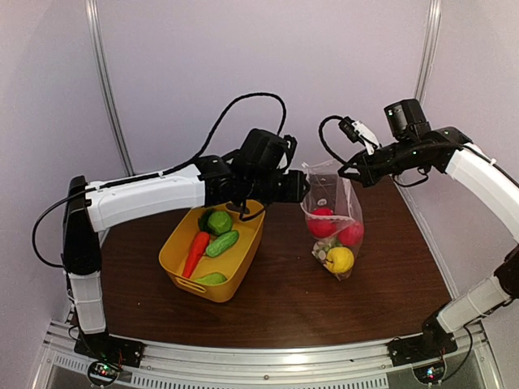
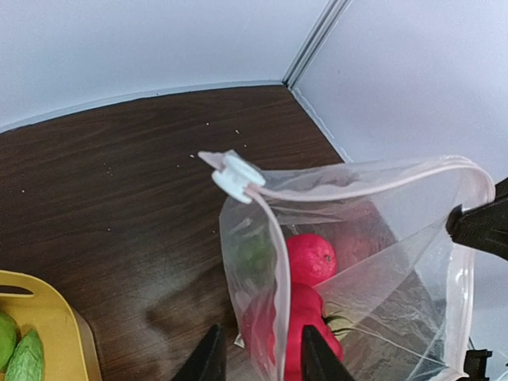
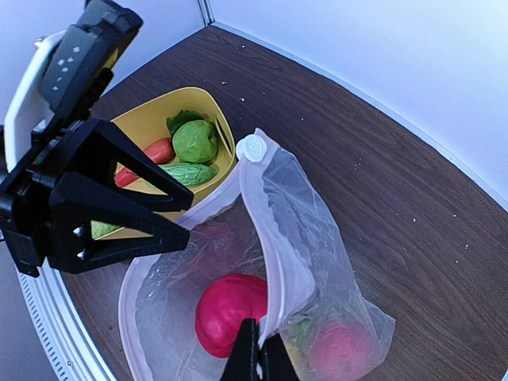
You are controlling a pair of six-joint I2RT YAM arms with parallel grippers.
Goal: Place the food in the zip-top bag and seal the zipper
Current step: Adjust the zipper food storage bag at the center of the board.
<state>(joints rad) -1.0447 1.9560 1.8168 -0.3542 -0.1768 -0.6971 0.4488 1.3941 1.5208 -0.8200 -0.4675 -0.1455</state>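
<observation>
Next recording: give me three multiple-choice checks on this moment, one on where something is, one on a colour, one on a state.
1. The carrot lies:
A. in the bag
B. in the yellow tub
C. on the table beside the tub

2. The slider on the bag's zipper is:
A. red
B. black
C. white

3. The right fingers are:
A. shut on the bag's rim
B. open over the tub
C. shut on the tub's wall

Key:
1 B: the top view shows it inside the tub's walls.
2 C: both wrist views show a white tab at the end of the mouth.
3 A: they pinch the film's edge and hold the bag up.
</observation>
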